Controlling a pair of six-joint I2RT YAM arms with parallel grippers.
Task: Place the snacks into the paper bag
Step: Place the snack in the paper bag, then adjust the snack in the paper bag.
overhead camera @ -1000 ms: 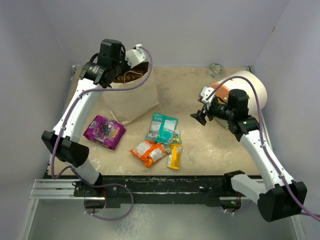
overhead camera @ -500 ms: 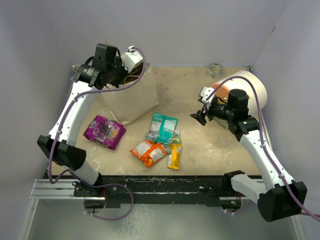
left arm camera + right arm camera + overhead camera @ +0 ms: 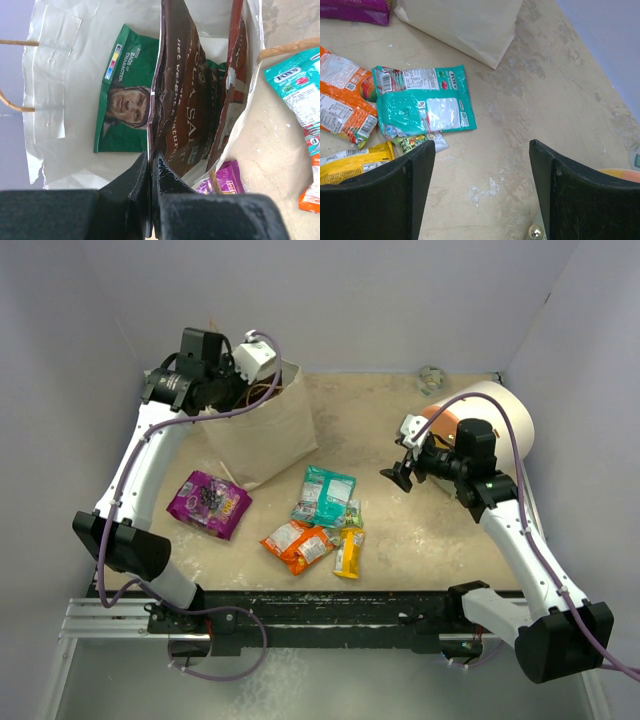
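**Left jaws:** mine, pressed almost together on the near edge of the brown candy bag point(image 3: 185, 100), which stands on edge inside the paper bag point(image 3: 50, 90).
**Right jaws:** mine, spread wide, holding nothing, hanging over the bare worktop point(image 3: 420, 530) to the right of the loose packets.
**In the bag:** green chip bag point(image 3: 125, 100), flat against the inner wall, with the brown one beside it.
**Left on the worktop:** purple pouch point(image 3: 208, 503), just beside the bag's base; teal pouch point(image 3: 328, 490); orange pouches point(image 3: 298, 543); yellow bar point(image 3: 349, 554), all clustered centre.
**Not for packing:** cream cylinder point(image 3: 500, 415), far right.
**Progress, by my estimate:** two in, most of the snacks to go.
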